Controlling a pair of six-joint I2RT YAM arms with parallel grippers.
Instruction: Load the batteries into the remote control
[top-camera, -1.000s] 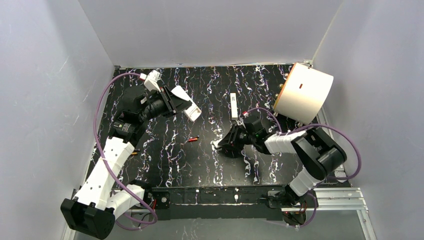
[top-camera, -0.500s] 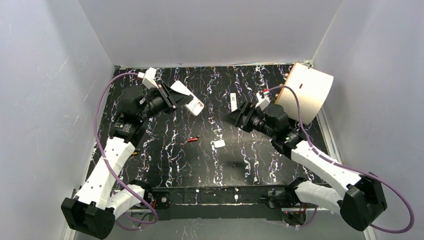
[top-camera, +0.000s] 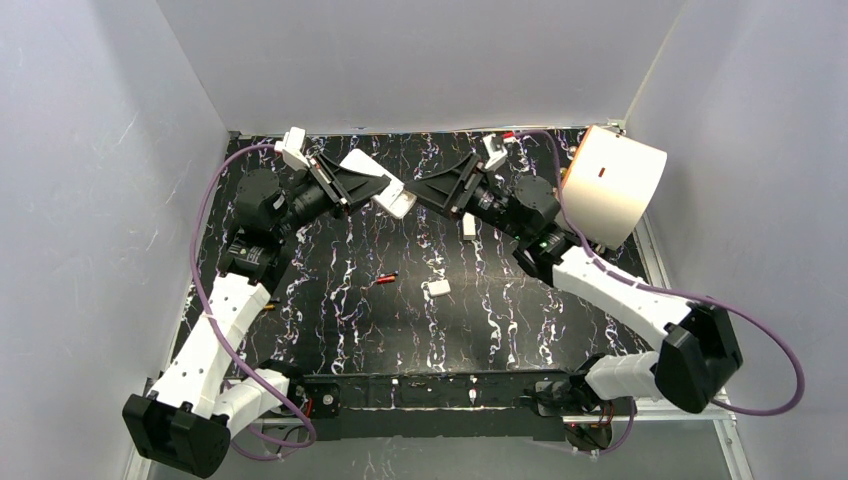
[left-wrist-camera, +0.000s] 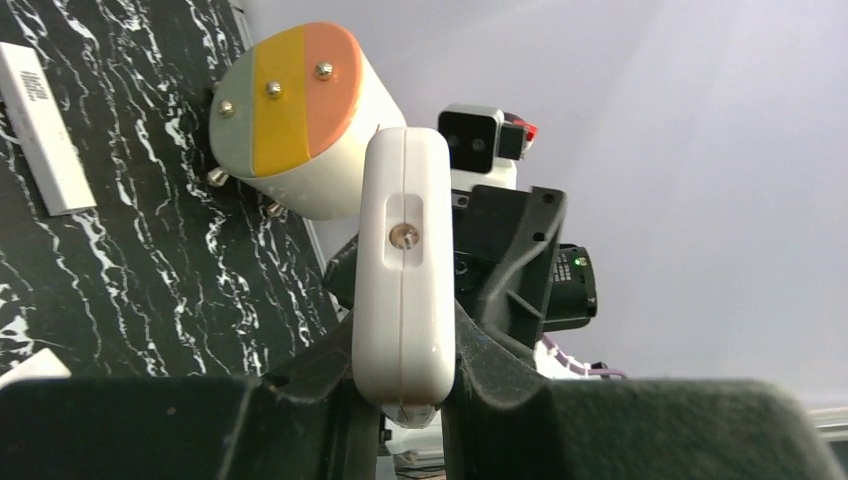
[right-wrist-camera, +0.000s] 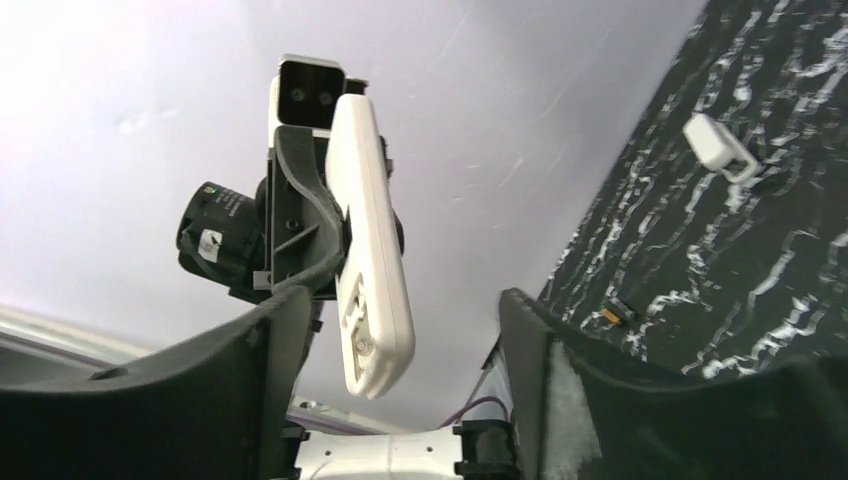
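White drum lying far-right on marbled table; small white piece centre.

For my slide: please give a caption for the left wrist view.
Left gripper clamps a white remote; the open right gripper faces it.

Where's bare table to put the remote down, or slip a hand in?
Bare: the near strip between the battery, the small white piece and the table's near edge. Crowded: far centre, where the left gripper holds the remote at the open right gripper, slim white box beneath; white cylinder fills the far right corner.
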